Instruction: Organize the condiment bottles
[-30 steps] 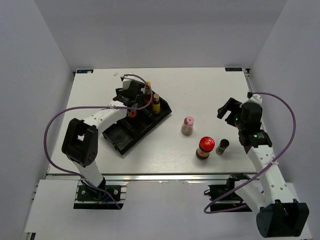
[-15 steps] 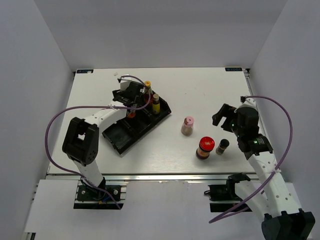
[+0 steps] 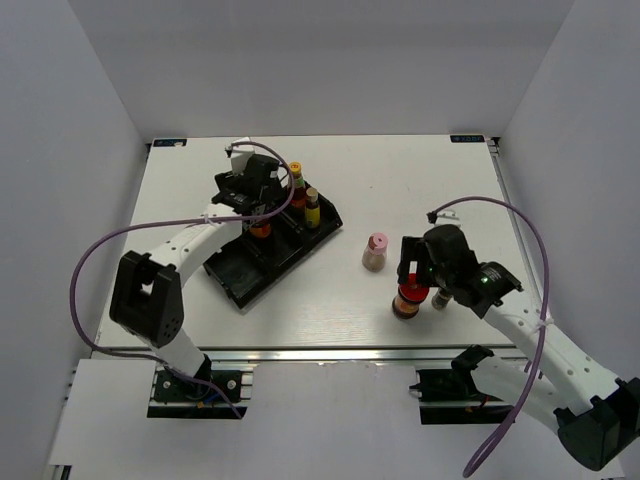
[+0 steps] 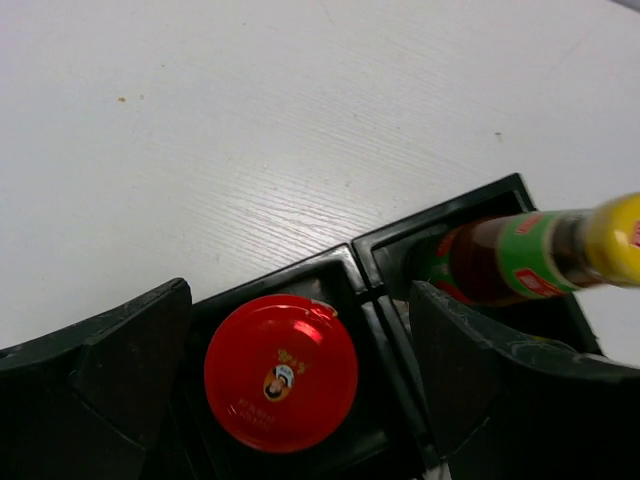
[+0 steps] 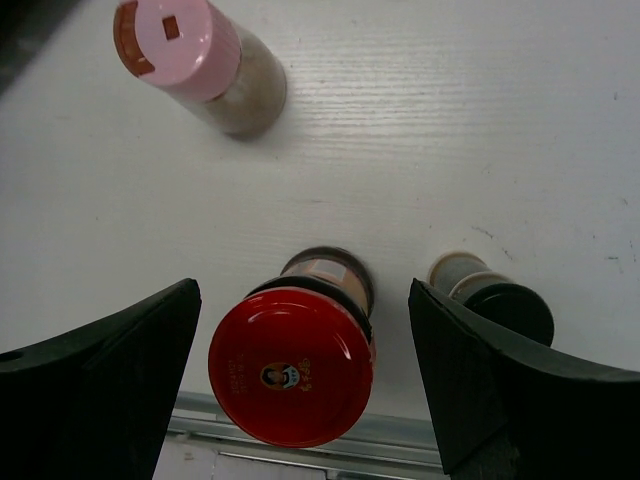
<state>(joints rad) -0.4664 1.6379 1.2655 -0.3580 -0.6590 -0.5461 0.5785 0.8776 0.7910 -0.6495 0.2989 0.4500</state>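
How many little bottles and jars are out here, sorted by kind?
red-lidded jars: 2
tall yellow-capped sauce bottle: 1
small yellow bottle: 1
pink-capped bottle: 1
dark shaker: 1
Total: 6

White table (image 3: 420, 175) carries tray (image 3: 236, 272), pink-capped bottle (image 3: 375, 251), red-lidded jar (image 5: 291, 365), shaker (image 5: 492, 301).

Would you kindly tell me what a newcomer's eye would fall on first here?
The open right claw hangs over one red-lidded jar, near-right on the table, with a pink-capped bottle and a dark shaker nearby. The open left claw hangs over the other red-lidded jar, seated in the black tray on the left beside a tall yellow-capped bottle.
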